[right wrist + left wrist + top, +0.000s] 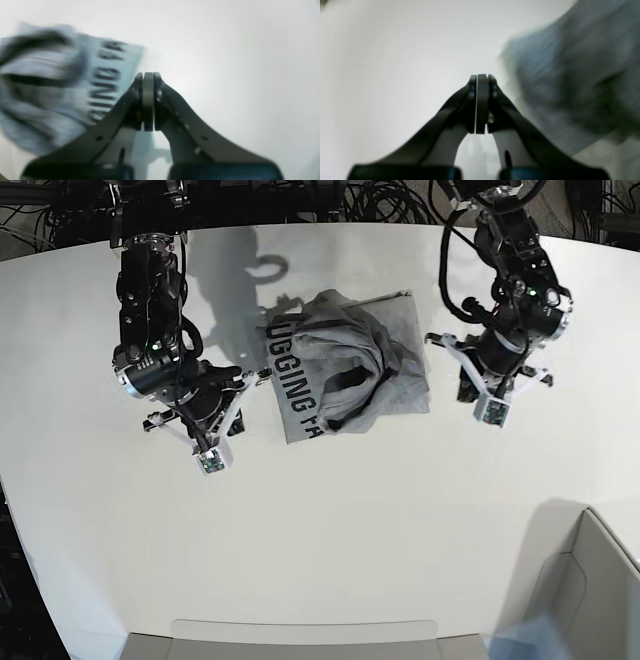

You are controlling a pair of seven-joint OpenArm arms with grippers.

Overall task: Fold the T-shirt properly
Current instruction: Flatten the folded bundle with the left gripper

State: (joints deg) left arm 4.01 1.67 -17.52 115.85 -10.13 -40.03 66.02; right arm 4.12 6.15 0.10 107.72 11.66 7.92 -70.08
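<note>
On a white bench (330,550), we see the T-shirt (345,365) lying in a loose heap at the far centre, between the two arms and gripped by neither. From left to right in the base view: the right end effector (243,376) hangs just beside the shirt's left edge, its jaws pressed together on nothing; the right wrist view shows them shut over bare bench, the lettered cloth a little to one side. Next comes the shirt itself, black block lettering showing along its left flap, the middle bunched into deep creases with one straight hem showing at the far right corner. Then the left end effector (446,346), also pinched shut and empty, just off the shirt's right edge; its wrist view shows the jaws closed, with blurred grey cloth to the side.

We judge the fold barely begun. The shirt is rumpled, not squared, with no clean crease or tidy rectangle to be seen. It would first need spreading flat, then the sides and hem brought over. A grey bin corner (590,580) sits at the near right, well apart.
</note>
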